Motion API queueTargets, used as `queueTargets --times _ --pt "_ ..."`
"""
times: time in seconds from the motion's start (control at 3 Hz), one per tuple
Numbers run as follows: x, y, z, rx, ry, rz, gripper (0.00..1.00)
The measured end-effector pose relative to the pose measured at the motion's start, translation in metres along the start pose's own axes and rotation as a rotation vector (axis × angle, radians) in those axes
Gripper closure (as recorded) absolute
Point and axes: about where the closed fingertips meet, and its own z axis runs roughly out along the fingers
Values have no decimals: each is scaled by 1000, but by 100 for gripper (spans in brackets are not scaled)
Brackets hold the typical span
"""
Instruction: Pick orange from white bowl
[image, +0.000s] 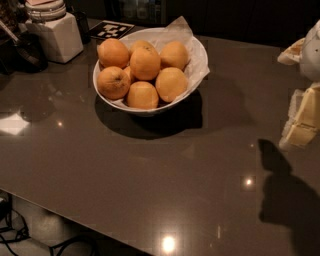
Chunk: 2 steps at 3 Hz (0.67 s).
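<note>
My gripper (302, 121) hangs over the right-hand side of the bench (150, 180), only partly in view as pale, cream-coloured parts, and it is fully open; nothing is seen in its grasp. Its dark shadow (280, 195) lies on the glossy grey-brown top just below it, toward the near edge. Well apart from it to the left, close to the far edge, sits the white bowl (150, 111), wide and shallow, with crumpled white paper lining (195, 55) rising above its rim on the far and right sides. The bowl is heaped with oranges, and the orange (145, 62) sits on top of the heap at the middle: round, smooth-skinned, evenly coloured, touching its neighbours all round. At the left of the heap lies an orange with a dark puckered dimple (113, 82). Between my gripper and the bowl the bench top shows only reflections of lamps. In the far left corner stands a white square-based jar (54, 32), with a dark utensil (30, 50) just beside it and a black-and-white marker card (111, 29) behind the bowl. Black cables (15, 230) lie on the floor below the near left edge.
</note>
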Motion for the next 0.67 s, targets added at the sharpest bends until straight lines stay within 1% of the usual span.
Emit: queueTargets --times 0.33,0.67 --pt "0 0 0 0 0 0 0" --pt "-4 -2 -1 12 22 2 0"
